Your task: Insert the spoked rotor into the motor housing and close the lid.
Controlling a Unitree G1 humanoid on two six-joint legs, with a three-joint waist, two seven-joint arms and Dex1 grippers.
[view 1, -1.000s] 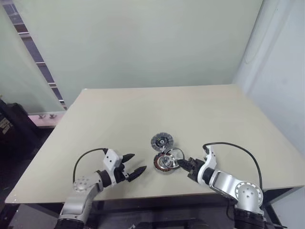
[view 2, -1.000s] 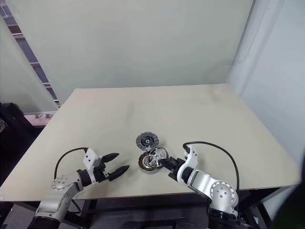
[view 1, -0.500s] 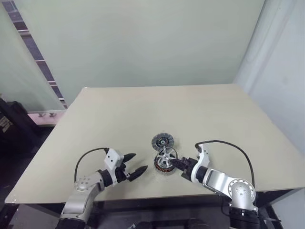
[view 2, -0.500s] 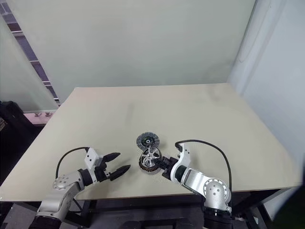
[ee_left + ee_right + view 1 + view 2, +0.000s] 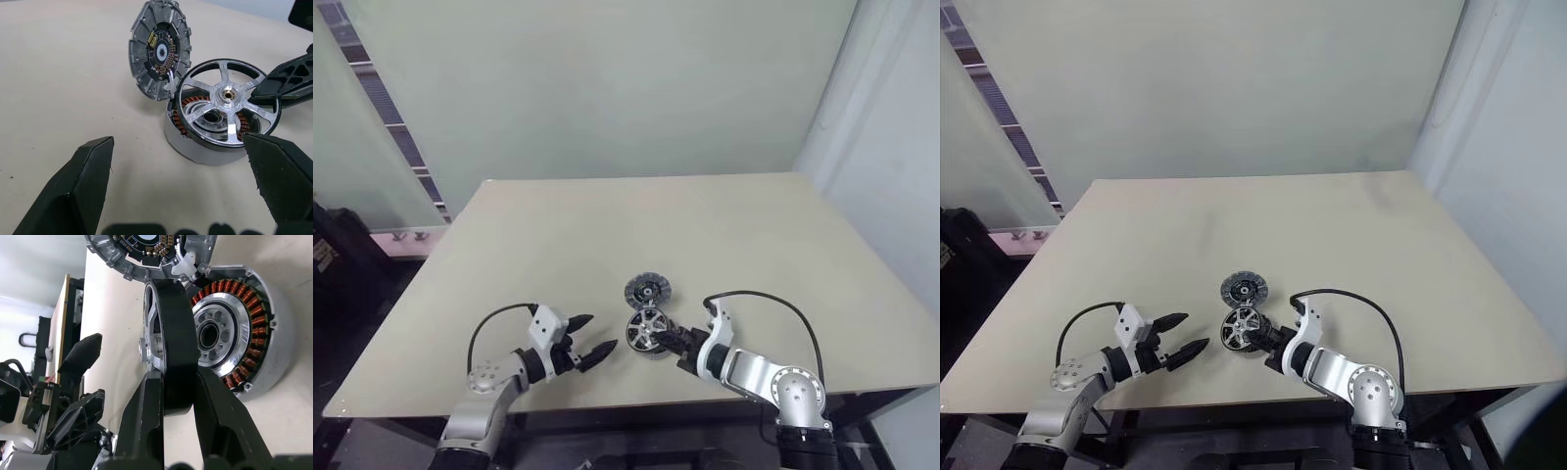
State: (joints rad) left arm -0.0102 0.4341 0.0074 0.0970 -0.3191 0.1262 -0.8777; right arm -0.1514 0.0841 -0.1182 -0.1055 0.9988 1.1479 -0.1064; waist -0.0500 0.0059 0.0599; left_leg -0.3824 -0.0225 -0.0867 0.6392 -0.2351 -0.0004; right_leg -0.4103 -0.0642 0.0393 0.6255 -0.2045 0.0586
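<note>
place: lab or test room | cues: bare beige table [image 5: 607, 235]; plain pale wall [image 5: 607, 88]; frosted glass partition [image 5: 352, 147]

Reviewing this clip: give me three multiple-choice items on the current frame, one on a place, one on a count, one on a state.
1. Where is the spoked rotor?
A. over the motor housing
B. flat at the table's far edge
C. on the lid

2. How many grippers hold a part?
A. none
B. one
C. two

3. The lid is:
A. shut
B. open, tilted up
C. detached

Key: 1 A, rotor sits just above the copper windings. 2 B, right gripper pinches the rotor's rim; left gripper is open with nothing in it. 3 B, its inner face shows beside the housing.
</note>
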